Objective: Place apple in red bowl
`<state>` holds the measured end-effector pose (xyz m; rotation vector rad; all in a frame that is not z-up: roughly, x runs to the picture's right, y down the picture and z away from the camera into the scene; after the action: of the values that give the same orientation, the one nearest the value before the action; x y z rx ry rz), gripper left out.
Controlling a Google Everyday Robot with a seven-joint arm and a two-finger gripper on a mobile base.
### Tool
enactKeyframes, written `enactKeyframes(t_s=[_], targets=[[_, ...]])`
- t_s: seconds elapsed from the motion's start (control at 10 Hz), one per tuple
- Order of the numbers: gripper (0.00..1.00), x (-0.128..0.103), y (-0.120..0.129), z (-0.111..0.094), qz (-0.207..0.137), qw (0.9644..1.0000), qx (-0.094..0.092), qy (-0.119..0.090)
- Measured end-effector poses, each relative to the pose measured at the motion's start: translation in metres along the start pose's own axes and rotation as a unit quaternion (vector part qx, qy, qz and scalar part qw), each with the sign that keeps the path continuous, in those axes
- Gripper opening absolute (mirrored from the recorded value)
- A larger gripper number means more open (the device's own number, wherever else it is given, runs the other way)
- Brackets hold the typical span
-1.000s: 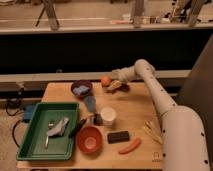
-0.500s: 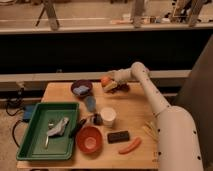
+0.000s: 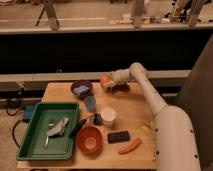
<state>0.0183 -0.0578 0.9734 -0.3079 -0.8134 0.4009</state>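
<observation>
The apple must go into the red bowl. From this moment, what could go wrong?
The apple sits by the gripper near the far edge of the table; a nudge might roll it off. The white cup and blue cup stand between it and the red bowl; a low carry could topple them.

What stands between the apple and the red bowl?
In the camera view, a blue cup and a white cup stand between the apple and the red bowl. The gripper is at the apple, by the table's far edge.
</observation>
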Motion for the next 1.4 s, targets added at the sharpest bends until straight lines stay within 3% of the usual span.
enactKeyframes(t_s=[0.2, 0.5, 0.7, 0.9, 1.1, 1.4], targets=[[0.01, -0.016, -0.001, -0.007, -0.016, 0.9998, 0.0, -0.014], [0.0, -0.047, -0.006, -0.038, -0.038, 0.9986, -0.006, -0.037], [0.0, -0.053, 0.009, -0.053, -0.043, 0.9973, -0.033, -0.049], [0.0, -0.059, 0.039, -0.064, -0.052, 0.9951, -0.062, -0.057], [0.0, -0.077, 0.078, -0.081, -0.073, 0.9903, -0.094, -0.071], [0.0, -0.123, 0.142, -0.102, -0.122, 0.9747, -0.157, -0.102]])
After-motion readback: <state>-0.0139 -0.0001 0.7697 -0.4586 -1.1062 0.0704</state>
